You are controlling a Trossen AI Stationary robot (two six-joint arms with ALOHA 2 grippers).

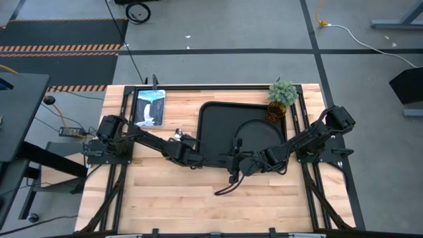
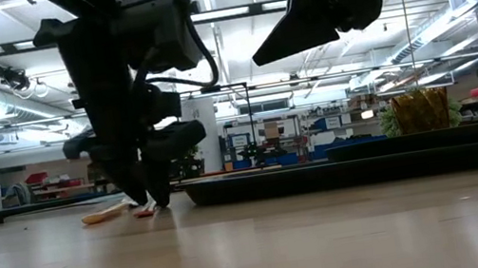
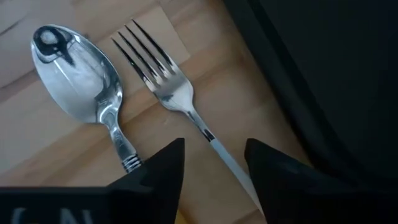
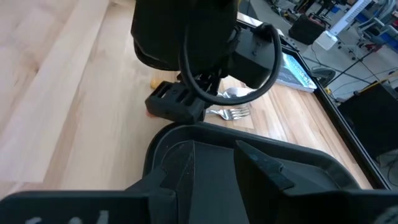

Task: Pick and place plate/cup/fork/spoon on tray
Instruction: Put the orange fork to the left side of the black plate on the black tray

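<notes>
The fork (image 3: 163, 84) and the spoon (image 3: 78, 74) lie side by side on the wooden table, just left of the black tray (image 1: 218, 125). My left gripper (image 3: 214, 165) is open and low over them. Its fingers stand on either side of the fork's handle (image 3: 229, 163), and one fingertip (image 3: 163, 167) is over the spoon's handle. In the low view its fingertips (image 2: 148, 198) reach the table. The round black plate (image 1: 259, 135) lies on the tray's right half. The amber cup (image 1: 276, 114) stands at the tray's far right corner. My right gripper (image 4: 217, 171) is open and empty above the tray's near left part.
A small green potted plant (image 1: 283, 92) stands at the far right behind the cup. A picture card or book (image 1: 149, 107) lies at the far left. A black cable loop (image 1: 228, 188) hangs over the bare wood near the front.
</notes>
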